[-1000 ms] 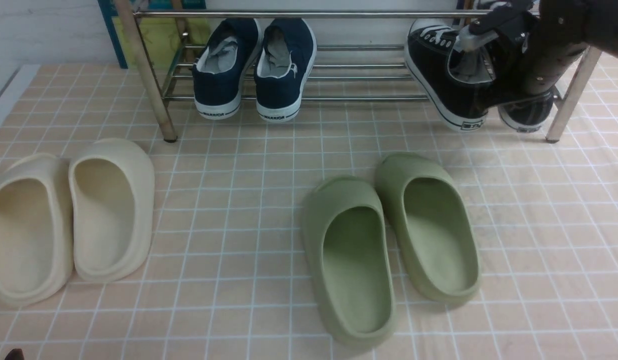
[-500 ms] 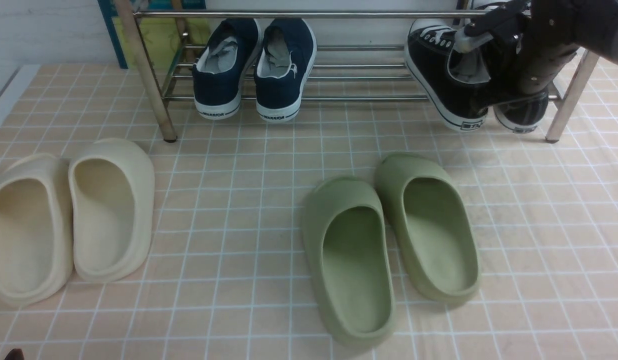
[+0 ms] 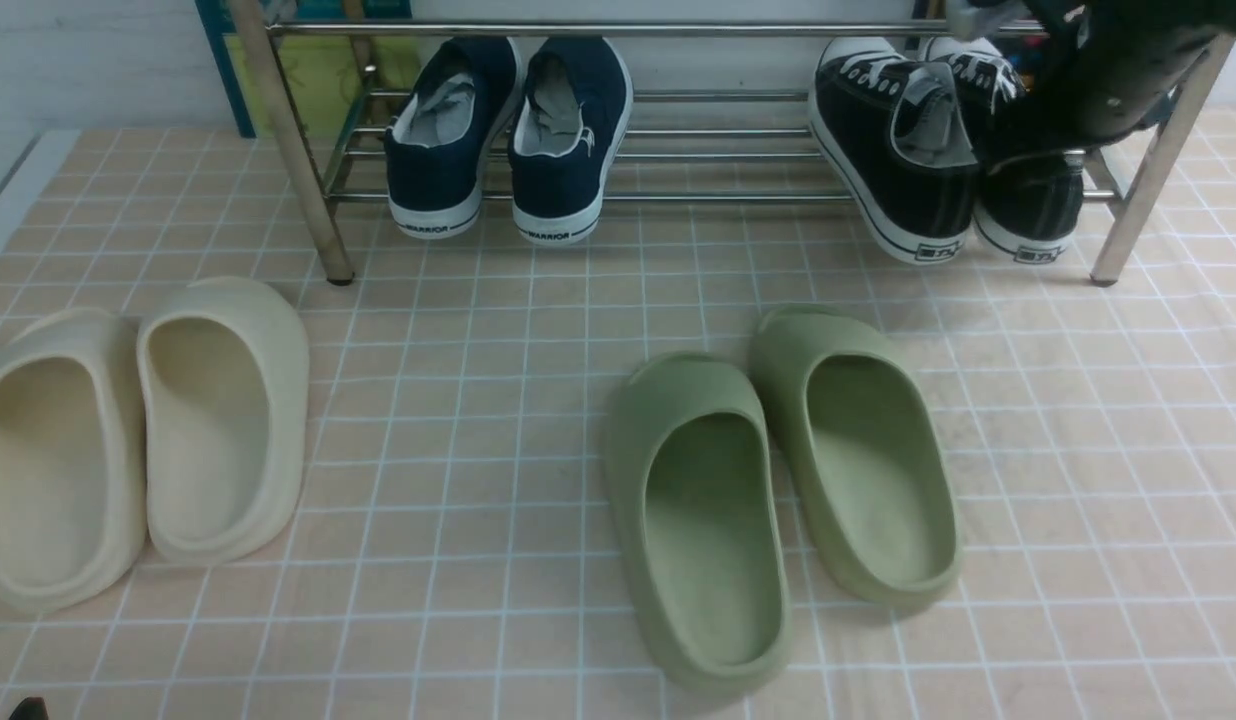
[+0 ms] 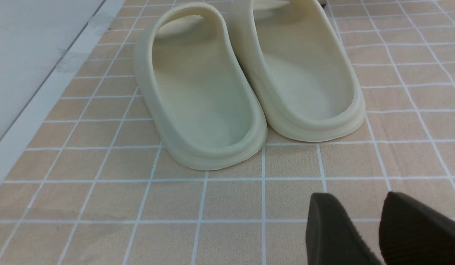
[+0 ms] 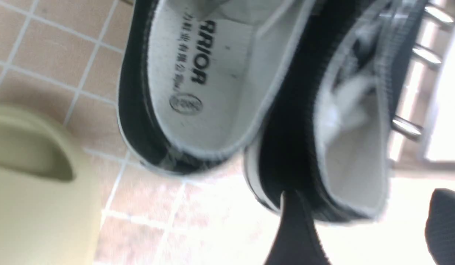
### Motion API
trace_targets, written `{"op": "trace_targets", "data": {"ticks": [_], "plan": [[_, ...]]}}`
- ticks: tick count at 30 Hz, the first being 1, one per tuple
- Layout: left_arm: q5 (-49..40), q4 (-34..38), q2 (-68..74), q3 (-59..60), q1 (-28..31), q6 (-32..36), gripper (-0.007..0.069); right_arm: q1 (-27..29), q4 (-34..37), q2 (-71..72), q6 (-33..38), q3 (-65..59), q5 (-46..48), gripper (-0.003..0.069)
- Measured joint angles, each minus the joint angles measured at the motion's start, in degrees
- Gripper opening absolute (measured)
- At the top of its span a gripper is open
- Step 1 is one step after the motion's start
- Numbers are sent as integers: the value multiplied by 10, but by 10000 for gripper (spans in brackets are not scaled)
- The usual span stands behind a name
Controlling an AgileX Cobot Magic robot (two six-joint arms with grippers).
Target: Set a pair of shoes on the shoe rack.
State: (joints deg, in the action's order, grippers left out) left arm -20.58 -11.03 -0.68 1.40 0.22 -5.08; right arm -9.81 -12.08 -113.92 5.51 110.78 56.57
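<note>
From the front, find the pair of shoes (image 3: 893, 150) parked side by side at the right end of the shoe rack (image 3: 678, 28), toes up on the lower bars, heels hanging out past the front bar and low over the tiled floor (image 3: 478, 330). Find the right arm (image 3: 1118, 70) directly above the outer sneaker (image 3: 1028, 200), hiding its own claw. Note the navy sneakers (image 3: 508, 140) farther left on the same bars, and the green slides (image 3: 778, 480) and cream slides (image 3: 138, 430) well apart on the floor. Through the left wrist camera, see only the cream slides and the left gripper (image 4: 358, 197) low over bare tile, fingers (image 4: 330, 232) slightly parted, holding nothing. Through the right wrist camera, blurred, see the right gripper (image 5: 365, 193) spread wide, gripping nothing, yet with one finger (image 5: 297, 228) just behind the heel of the outer sneaker. Judge the placing done, barring the retreat. Beware of that finger hooking the collar on the way out and dragging the sneaker off the bars. Beware too of overhanging heels sliding forward, or of bumping the top bar.
</note>
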Motion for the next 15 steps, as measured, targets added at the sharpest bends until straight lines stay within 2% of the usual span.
{"op": "trace_targets", "data": {"ticks": [6, 8, 9, 11, 12, 13, 15], "plan": [[0, 0, 0, 0, 0, 0, 239, 0, 6, 82, 0, 2, 105, 325], [0, 0, 0, 0, 0, 0, 239, 0, 37, 126, 0, -1, 141, 213], [0, 0, 0, 0, 0, 0, 239, 0, 41, 130, 0, -2, 142, 204], [0, 0, 0, 0, 0, 0, 239, 0, 104, 193, 12, -26, 146, 85], [0, 0, 0, 0, 0, 0, 239, 0, 104, 193, 12, -26, 146, 85], [0, 0, 0, 0, 0, 0, 239, 0, 157, 257, 32, -66, 147, 14], [0, -1, 0, 0, 0, 0, 239, 0, 188, 307, 48, -107, 148, -15]]}}
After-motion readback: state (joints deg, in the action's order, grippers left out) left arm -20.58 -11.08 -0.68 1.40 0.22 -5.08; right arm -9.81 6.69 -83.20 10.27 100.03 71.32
